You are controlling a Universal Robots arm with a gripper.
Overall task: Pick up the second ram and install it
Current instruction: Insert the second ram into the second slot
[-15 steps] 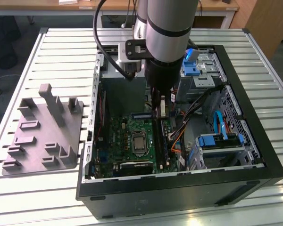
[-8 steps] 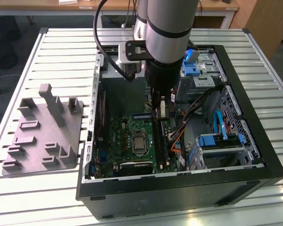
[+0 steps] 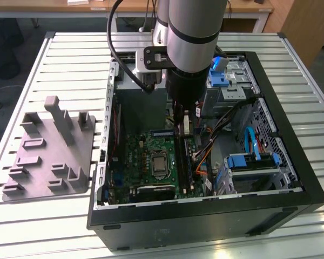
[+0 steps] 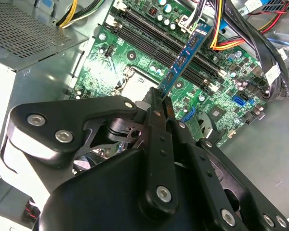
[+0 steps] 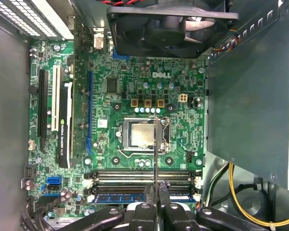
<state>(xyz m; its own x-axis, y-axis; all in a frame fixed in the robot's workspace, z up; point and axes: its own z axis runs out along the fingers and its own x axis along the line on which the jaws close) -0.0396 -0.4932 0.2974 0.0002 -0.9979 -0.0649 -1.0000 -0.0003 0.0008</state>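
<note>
Second wrist view: gripper [image 4: 162,99] clamps ram [image 4: 184,57]; cables [image 4: 254,44] beside.

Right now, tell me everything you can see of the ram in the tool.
The ram is a thin, flat, narrow board. Its face looks blue-green, with small dark chips in a row. The tool is shut on it near the middle, and both ends stick out free and tilted above the motherboard, not seated in a slot. In the first wrist view it is edge-on, a thin line. I cannot tell if either end touches anything.
</note>
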